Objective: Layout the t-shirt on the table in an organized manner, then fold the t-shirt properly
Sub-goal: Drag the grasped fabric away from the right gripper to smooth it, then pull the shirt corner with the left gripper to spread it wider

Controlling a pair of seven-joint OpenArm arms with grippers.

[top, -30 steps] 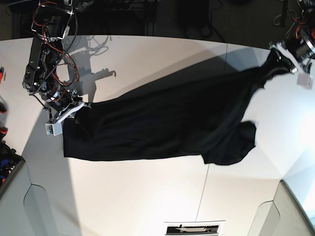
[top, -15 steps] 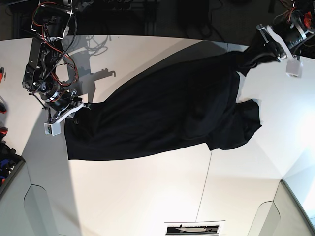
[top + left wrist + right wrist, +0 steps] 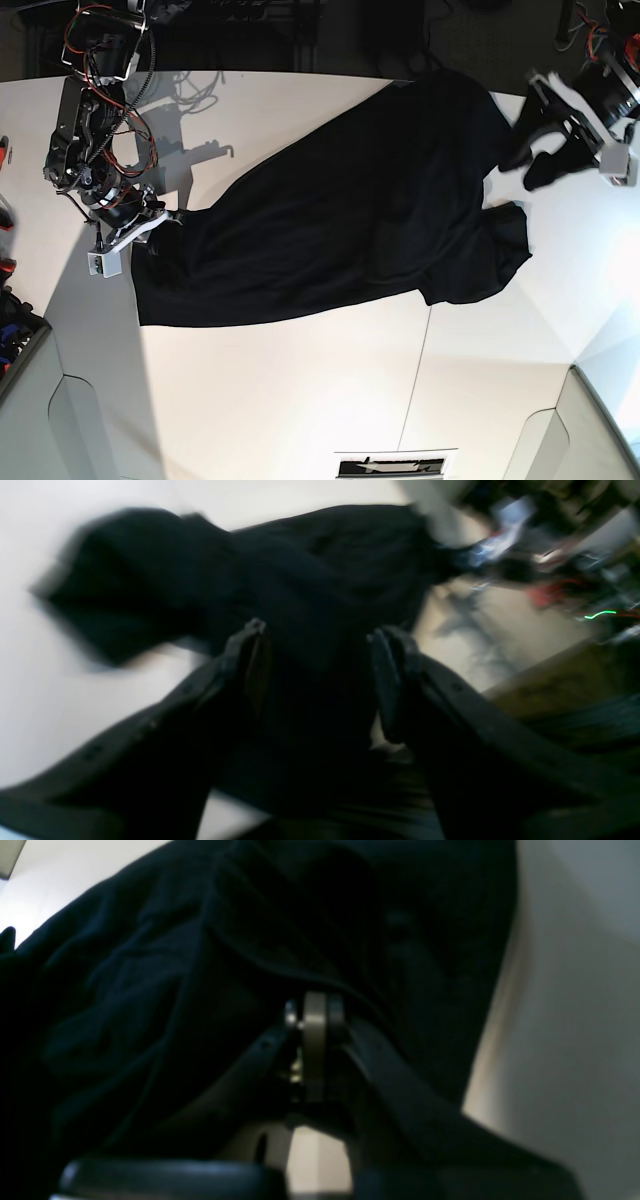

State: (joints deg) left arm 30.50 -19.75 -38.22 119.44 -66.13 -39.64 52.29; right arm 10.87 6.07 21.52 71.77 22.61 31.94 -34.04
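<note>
White surface carries the black t-shirt, long axis slanting from the left edge up to the far right corner. Right gripper pinches its left-edge end – jaws pressed together on cloth. Left gripper, jaws spread w/ nothing gripped, sits just beside the far-corner end – nearer arm for the bunched part at the right edge.

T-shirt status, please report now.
Left pincer open, off the cloth. Right pincer shut on t-shirt edge. T-shirt spread across the table, still rumpled. Nothing in the way.
</note>
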